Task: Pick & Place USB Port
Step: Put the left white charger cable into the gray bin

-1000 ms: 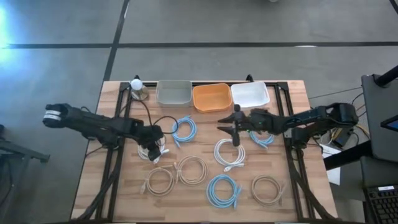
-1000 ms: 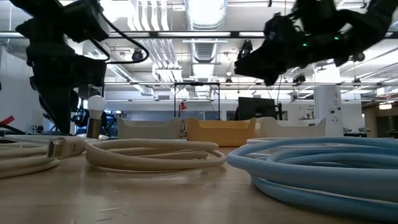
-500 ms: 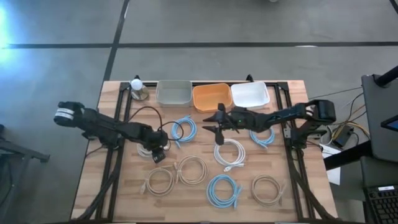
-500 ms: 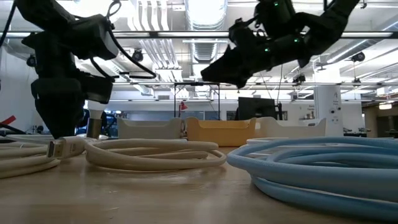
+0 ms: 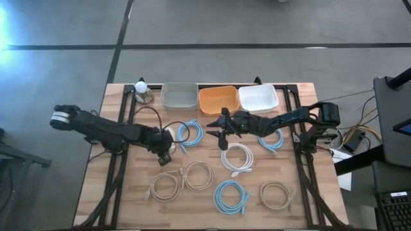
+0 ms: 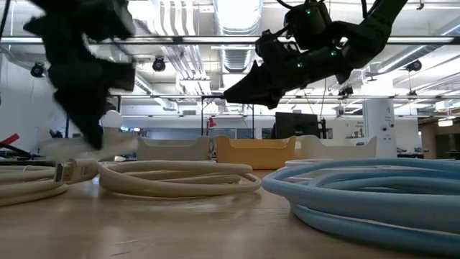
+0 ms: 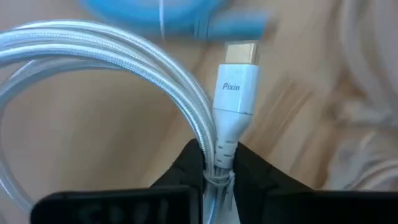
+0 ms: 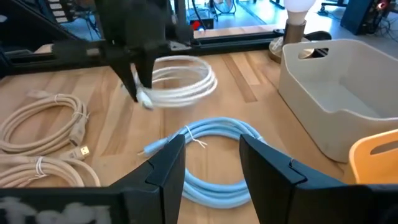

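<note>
A white USB cable coil [image 7: 112, 56] with a white plug marked "Pixio" [image 7: 237, 93] is at the table's left middle, and my left gripper [image 5: 164, 153] is shut on it. In the right wrist view the same coil [image 8: 181, 81] shows below that gripper. My right gripper [image 5: 221, 130] stands open above the table's middle, its fingers over a blue cable coil [image 8: 208, 155] and touching nothing. Behind stand a grey bin [image 5: 180, 96], an orange bin [image 5: 218, 100] and a white bin [image 5: 258, 97]. My left gripper pinches the white cable just behind its plug, at the strain relief [image 7: 221, 148], together with a neighbouring turn of the coil [image 7: 204, 140]. The fingers come from above and lie along the plug, which sticks out past the fingertips. The coil hangs beside the fingers.
Other coils lie on the wooden table: a blue one [image 5: 189, 133], a white one [image 5: 236, 158], beige ones [image 5: 165, 186] [image 5: 198, 174] [image 5: 276, 194], and blue ones [image 5: 231, 196] [image 5: 270, 142]. A light bulb on a stand [image 5: 141, 90] is at the far left corner.
My left gripper has shut on the white cable behind its plug and risen, taking the plug end up with it. My right gripper has gone toward the table's left, from over the white coil to over the blue coil, staying open.
</note>
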`<move>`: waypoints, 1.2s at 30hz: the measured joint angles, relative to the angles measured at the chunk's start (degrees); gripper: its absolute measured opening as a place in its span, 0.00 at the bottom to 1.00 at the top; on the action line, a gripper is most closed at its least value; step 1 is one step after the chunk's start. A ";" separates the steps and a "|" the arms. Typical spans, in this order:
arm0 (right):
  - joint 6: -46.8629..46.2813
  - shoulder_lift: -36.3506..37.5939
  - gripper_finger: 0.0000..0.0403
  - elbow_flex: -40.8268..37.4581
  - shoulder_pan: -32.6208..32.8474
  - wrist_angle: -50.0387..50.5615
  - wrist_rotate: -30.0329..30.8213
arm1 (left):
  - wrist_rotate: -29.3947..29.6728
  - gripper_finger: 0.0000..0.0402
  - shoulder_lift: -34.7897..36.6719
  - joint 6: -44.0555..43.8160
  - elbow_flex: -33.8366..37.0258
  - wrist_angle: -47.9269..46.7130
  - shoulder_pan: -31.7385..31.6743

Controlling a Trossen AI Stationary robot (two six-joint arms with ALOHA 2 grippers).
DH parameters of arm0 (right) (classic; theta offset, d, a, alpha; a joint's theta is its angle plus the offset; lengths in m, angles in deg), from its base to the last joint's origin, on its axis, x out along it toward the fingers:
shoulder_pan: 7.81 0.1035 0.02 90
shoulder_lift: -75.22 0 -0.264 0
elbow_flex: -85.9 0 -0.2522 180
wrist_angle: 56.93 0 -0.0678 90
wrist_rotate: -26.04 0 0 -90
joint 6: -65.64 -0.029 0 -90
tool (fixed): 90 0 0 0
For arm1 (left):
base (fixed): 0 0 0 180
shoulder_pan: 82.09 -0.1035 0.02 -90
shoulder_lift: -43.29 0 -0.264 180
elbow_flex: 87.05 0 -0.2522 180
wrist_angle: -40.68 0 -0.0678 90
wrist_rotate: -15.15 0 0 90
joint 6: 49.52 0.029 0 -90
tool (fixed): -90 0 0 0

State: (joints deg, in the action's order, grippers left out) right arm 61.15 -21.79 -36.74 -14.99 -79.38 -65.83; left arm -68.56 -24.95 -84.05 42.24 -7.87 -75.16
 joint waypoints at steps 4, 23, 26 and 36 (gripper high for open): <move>-0.28 0.50 0.36 0.04 0.12 -0.07 -0.01 | 11.30 0.11 1.63 4.90 -6.49 -4.48 1.08; -1.70 0.42 0.36 0.04 0.26 -0.02 0.02 | 25.01 0.16 -14.89 39.11 -23.80 10.09 -21.97; -1.70 0.42 0.36 0.04 0.31 -0.01 0.01 | 20.73 0.16 -18.99 40.41 -23.76 11.65 -28.26; -1.32 0.42 0.36 0.02 0.30 0.03 0.02 | 20.96 0.13 -29.88 44.17 -23.76 17.35 -37.84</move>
State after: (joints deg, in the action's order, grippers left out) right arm 59.84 -21.37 -36.73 -14.69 -79.35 -65.81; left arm -47.61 -54.84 -39.87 18.48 9.48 -113.01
